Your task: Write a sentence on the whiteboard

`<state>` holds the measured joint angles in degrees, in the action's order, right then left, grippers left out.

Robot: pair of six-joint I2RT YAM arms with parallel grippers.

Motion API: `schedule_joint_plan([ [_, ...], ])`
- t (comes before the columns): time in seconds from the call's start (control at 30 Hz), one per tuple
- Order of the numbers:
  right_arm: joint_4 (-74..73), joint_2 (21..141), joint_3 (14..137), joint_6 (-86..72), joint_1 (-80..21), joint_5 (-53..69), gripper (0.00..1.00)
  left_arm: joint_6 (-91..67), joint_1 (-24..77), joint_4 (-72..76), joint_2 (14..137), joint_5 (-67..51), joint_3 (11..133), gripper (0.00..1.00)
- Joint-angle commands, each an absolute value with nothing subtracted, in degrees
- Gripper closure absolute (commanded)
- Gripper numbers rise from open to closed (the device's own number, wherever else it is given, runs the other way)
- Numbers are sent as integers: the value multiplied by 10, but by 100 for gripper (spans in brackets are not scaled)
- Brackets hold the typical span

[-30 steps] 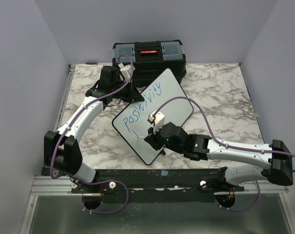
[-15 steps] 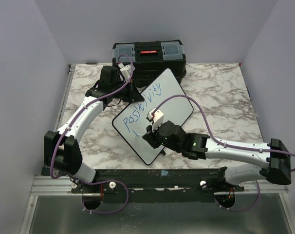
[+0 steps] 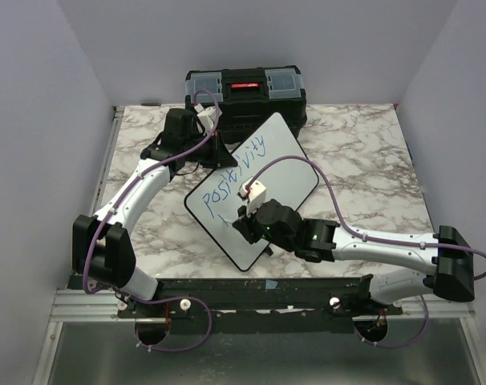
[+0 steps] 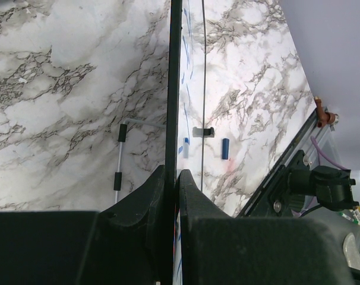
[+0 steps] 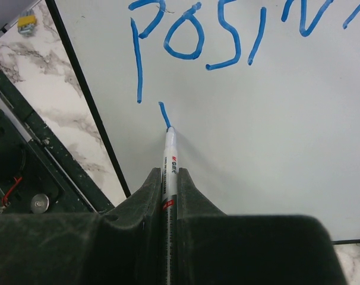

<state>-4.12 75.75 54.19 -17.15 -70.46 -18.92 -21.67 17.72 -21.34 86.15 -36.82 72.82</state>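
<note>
The whiteboard point(image 3: 287, 160) lies slanted on the marble table, black-framed. Blue letters of the sentence point(image 3: 239, 172) read "positivity" along its upper line; a short blue stroke point(image 5: 163, 114) starts a second line below the "p". My right gripper point(image 3: 245, 220) is shut on a white marker point(image 5: 169, 155) whose blue tip touches the board point(image 5: 275, 130) at the stroke's end. My left gripper point(image 3: 215, 148) is shut on the board's far-left edge point(image 4: 174, 89), seen edge-on in the left wrist view.
A black toolbox point(image 3: 245, 95) stands at the back, just behind the board. A blue marker cap point(image 4: 224, 148) and small pieces lie on the marble table point(image 3: 371, 152) beside the board. The table's front rail point(image 3: 267, 289) is close below the board.
My right gripper has shifted slightly left and up the board with the marker, drawing the short stroke of the second line. The left arm and board have not moved.
</note>
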Motion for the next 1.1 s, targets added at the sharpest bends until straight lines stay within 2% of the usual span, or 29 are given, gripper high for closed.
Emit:
schedule_joint_plan([
  [0.0, -37, 766, 558, -183, -709, -242, 99, -184, 174, -195, 855, -333, 724, 100],
  [0.27, -77, 782, 567, -204, -708, -290, 99, -185, 174, -194, 854, -335, 723, 100],
  [0.57, -98, 769, 549, -220, -709, -278, 99, -186, 174, -194, 851, -336, 722, 100],
  [1.07, -101, 752, 529, -213, -709, -188, 99, -188, 174, -195, 848, -334, 722, 100],
])
